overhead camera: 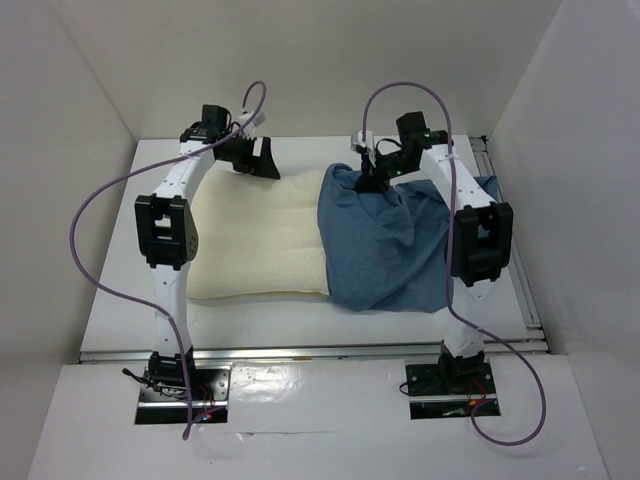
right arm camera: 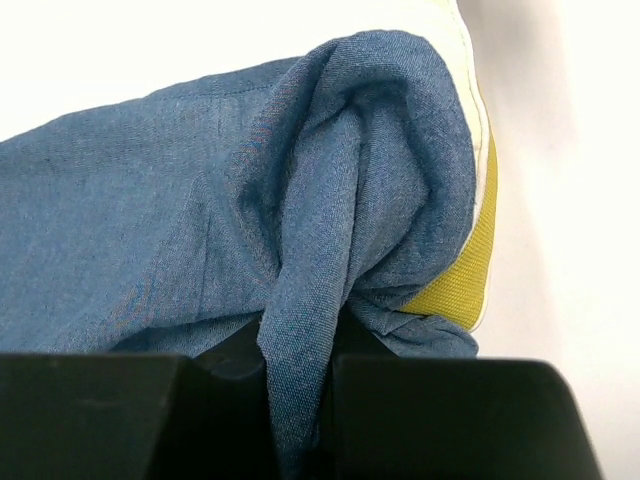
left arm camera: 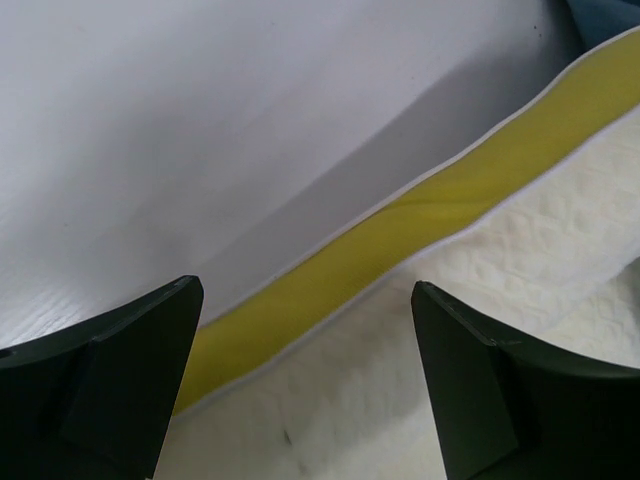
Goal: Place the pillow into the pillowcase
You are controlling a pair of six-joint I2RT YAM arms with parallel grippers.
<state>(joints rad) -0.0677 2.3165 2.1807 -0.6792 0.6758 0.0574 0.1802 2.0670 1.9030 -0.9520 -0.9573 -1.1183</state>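
Pillow flat on table, right half inside pillowcase, left half bare.
Left gripper: jaws wide, empty, over pillow's far edge.
Right gripper: pinching pillowcase fold, far side.
Risk: thin pinch slips under pull; unheld pillow drags with cloth.

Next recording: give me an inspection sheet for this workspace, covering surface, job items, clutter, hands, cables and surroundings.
Surface: white tabletop, glossy.
Job's things: pale cream-yellow textured pillow lies flat, its right part inside the denim-blue cloth pillowcase, its left part uncovered.
Clutter: nothing seen.
Hands: left hand open over the pillow's yellow far edge, holding nothing; right hand shut on a pillowcase fold.
Cables: purple cables loop loosely along both arms.
Surroundings: white enclosure walls on three sides.
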